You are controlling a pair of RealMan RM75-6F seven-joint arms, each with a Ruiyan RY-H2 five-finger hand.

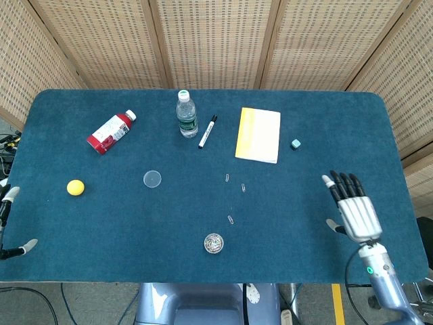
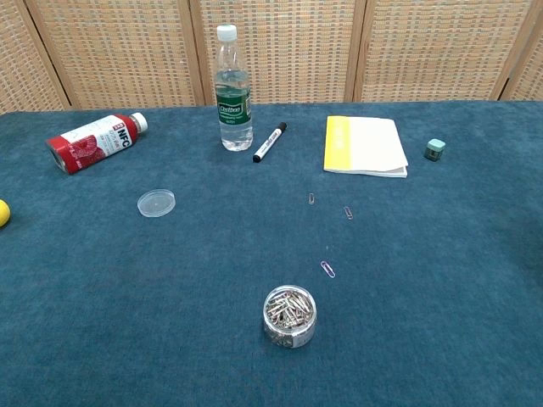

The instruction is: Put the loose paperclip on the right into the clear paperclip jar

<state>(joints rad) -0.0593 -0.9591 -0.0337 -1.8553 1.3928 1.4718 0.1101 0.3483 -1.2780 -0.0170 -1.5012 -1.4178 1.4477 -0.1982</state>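
The clear paperclip jar (image 1: 214, 243) (image 2: 289, 315) stands open near the front edge, full of clips. Three loose paperclips lie on the blue cloth. One paperclip (image 1: 231, 219) (image 2: 327, 269) lies just behind and right of the jar. Two lie farther back, a left one (image 1: 227, 178) (image 2: 311, 199) and a right one (image 1: 242, 187) (image 2: 348, 212). My right hand (image 1: 353, 210) hovers far to the right near the front edge, fingers spread, holding nothing; the chest view does not show it. Only the fingertips of my left hand (image 1: 7, 220) show at the left edge, apart and empty.
The jar's clear lid (image 1: 152, 179) (image 2: 156, 203) lies to the left. At the back are a water bottle (image 1: 187, 114), a marker (image 1: 208, 131), a yellow notepad (image 1: 258, 134), a small green eraser (image 1: 295, 143) and a red bottle (image 1: 110, 132) on its side. A yellow ball (image 1: 75, 187) sits left.
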